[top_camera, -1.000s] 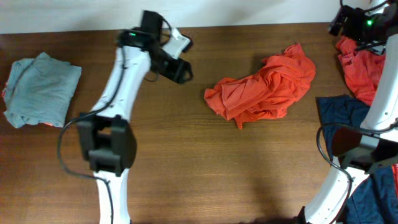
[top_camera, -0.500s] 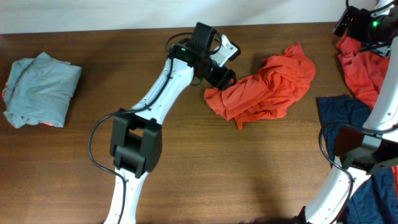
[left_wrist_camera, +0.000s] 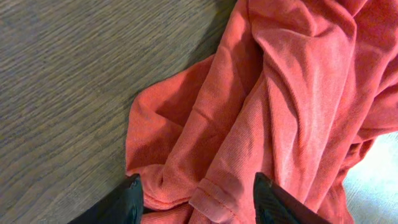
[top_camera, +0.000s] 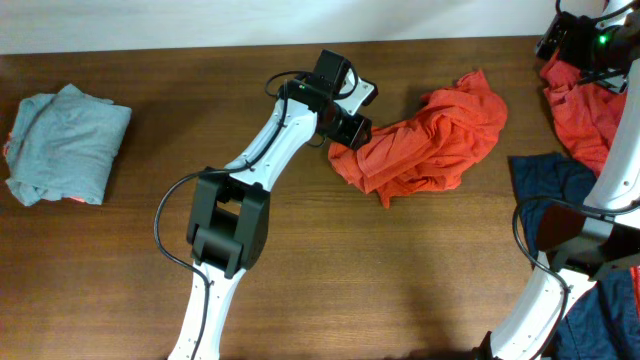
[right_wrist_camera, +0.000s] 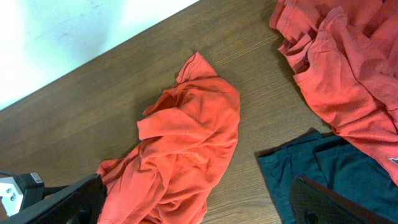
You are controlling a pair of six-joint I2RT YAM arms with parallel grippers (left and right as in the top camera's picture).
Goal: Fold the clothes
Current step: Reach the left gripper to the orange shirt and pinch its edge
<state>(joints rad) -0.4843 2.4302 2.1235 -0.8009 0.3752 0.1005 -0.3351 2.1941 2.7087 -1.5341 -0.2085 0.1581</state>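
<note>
A crumpled orange-red T-shirt [top_camera: 430, 140] lies right of the table's centre. It fills the left wrist view [left_wrist_camera: 280, 93] and shows in the right wrist view [right_wrist_camera: 186, 137]. My left gripper [top_camera: 350, 128] is down at its left edge. Its jaws stand open, with a folded hem [left_wrist_camera: 217, 199] between the two black fingertips [left_wrist_camera: 130, 202]; the cloth is not pinched. My right gripper [top_camera: 575, 40] hangs high over the far right corner, wide open and empty [right_wrist_camera: 199, 205]. Below it lie a red garment [right_wrist_camera: 342, 56] and a navy one [right_wrist_camera: 323, 168].
A folded pale grey-green garment [top_camera: 65, 145] rests at the table's left edge. The red garment [top_camera: 580, 110] and the navy one [top_camera: 545, 180] are heaped at the right edge, with more blue cloth [top_camera: 610, 310] at the lower right. Bare wood [top_camera: 330, 260] runs along the front.
My left arm has swung right from the back-left of the table to the T-shirt's left edge, and its jaws have narrowed somewhat. The right arm has stayed put.
</note>
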